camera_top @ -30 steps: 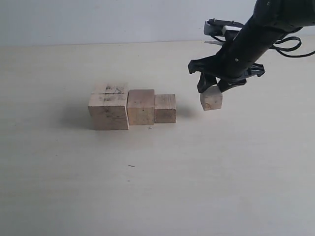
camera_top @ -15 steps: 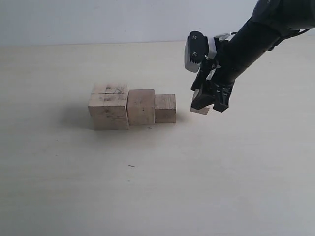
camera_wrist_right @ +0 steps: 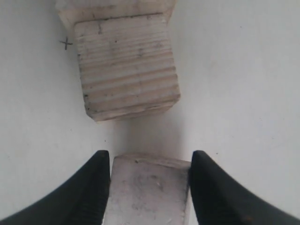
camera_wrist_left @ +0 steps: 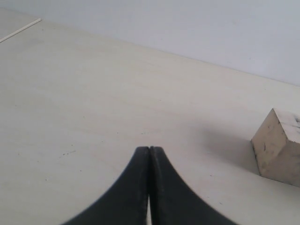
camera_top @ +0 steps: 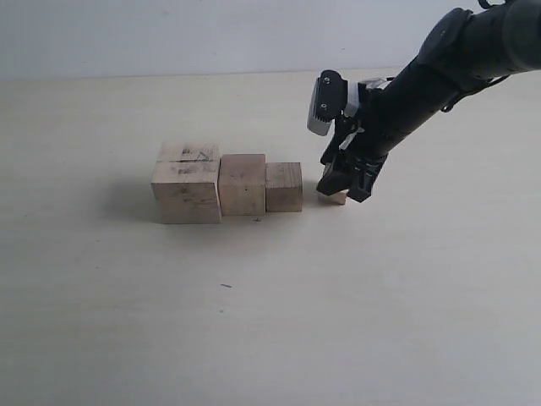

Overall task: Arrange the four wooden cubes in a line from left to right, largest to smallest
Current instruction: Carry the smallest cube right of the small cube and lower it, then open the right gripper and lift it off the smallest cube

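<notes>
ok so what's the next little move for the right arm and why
Probably slide the smallest cube, shut in the right gripper, closer to the third cube before letting go: the right wrist view shows a gap between the two.

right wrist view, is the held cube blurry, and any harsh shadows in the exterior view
Right wrist view: the smallest cube is soft and washed out, the next cube sharper. Exterior view: only a faint, diffuse shadow left of the largest cube.
</notes>
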`<state>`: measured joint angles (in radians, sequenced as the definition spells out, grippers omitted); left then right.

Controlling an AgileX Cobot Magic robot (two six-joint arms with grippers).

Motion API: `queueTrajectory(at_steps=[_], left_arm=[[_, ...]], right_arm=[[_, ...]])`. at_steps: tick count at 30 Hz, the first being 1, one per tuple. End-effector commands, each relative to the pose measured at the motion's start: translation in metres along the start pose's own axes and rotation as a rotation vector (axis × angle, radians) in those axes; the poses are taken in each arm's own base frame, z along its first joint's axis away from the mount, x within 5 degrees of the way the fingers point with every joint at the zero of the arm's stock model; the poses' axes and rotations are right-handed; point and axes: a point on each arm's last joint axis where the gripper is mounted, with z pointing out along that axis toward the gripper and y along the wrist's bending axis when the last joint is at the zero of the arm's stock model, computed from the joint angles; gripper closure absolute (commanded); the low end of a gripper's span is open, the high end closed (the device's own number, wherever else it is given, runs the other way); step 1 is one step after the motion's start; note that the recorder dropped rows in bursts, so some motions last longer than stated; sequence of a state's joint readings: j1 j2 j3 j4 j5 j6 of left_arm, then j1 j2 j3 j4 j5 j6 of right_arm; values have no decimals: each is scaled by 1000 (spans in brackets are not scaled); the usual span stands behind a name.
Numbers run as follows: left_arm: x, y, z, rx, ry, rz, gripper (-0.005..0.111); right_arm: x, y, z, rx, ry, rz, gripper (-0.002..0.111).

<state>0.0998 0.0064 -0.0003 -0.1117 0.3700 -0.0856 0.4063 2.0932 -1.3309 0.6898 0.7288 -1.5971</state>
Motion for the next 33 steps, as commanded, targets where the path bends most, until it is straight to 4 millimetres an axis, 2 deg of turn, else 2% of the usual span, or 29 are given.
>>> queueTrajectory(at_steps=[1,4,6,12,15,23,33], left_arm=[[0,0,0,8,-8,4,107],[0,0,0,8,-8,4,107],[0,0,0,8,-8,4,107],[0,0,0,8,-8,4,107],[0,0,0,8,-8,4,107],[0,0,0,8,-8,4,107],[0,0,0,8,-8,4,107]], right_arm=[[-1,-2,0,17,-7,0,108],[-1,-3,0,22,-12,45,106],[-3,-3,0,22,-27,64,99],[-4,0,0,-3,-44,85,59],[-4,0,0,-3,-45,89,46],[-6,-1,-3,7,-49,136,43],[-23,1,-48,94,-49,313,44]])
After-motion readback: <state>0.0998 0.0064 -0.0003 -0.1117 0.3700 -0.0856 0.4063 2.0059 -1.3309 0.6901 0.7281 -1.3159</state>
